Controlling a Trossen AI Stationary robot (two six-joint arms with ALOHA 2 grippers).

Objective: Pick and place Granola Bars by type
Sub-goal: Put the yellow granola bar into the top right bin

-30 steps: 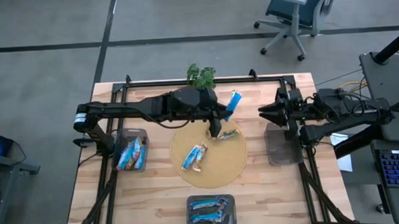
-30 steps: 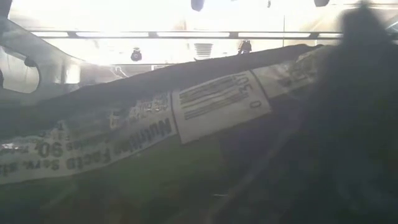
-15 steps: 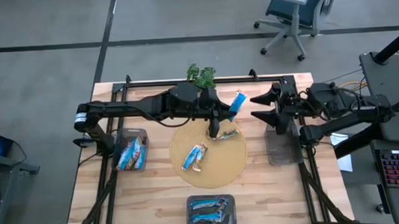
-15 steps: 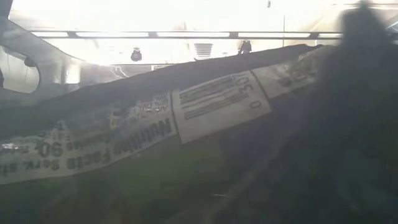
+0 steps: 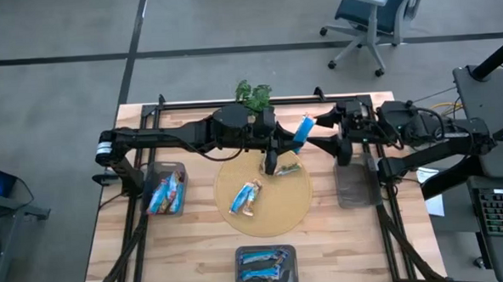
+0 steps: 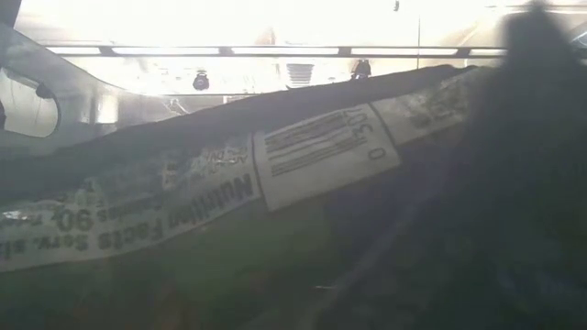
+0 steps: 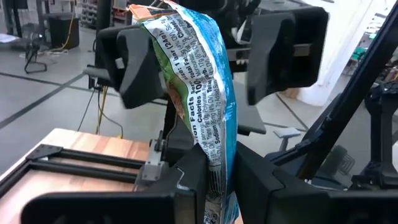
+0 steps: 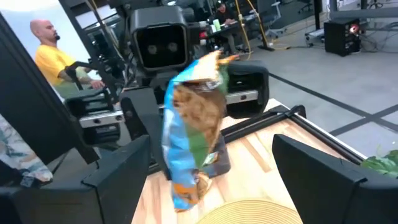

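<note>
A: Entry one, changes since half a second back?

B: right gripper point(image 5: 319, 131) has advanced along the counter point(image 5: 196, 245) toward the held granola bar point(image 5: 301, 131); its fingers point(image 8: 323, 171) have spread wide, now flanking the bar's upper end, apart from it; left gripper point(image 5: 272, 164) stays clenched on the bar's lower end, above the far edge of the round mat point(image 5: 280, 209); the bar has edged a little nearer the right arm.

A: Entry two, what does each view add?

B: high view alone lists the stock; two bars point(image 5: 246, 197) loose on the mat, one bar point(image 5: 287, 169) just beside the left gripper, left bin point(image 5: 166, 193) and near bin point(image 5: 265, 266) each holding blue bars, right bin point(image 5: 355, 186) partly under the right arm; small plant point(image 5: 254, 94) at the far edge; left wrist view shows the bar point(image 7: 199, 93) upright with nutrition print, the right fingers either side of its top; right wrist view shows its pictured face point(image 8: 194, 137) and a person in yellow point(image 8: 56, 56) seated beyond; low view is blocked by a wrapper point(image 6: 229, 174) pressed close to the lens.

A: Entry three, materials?

B: bar, crinkled foil, oblong, blue with green and brown; mat, woven, circular, tan; counter, pale plank wood; bins, grey, rectangular.
</note>
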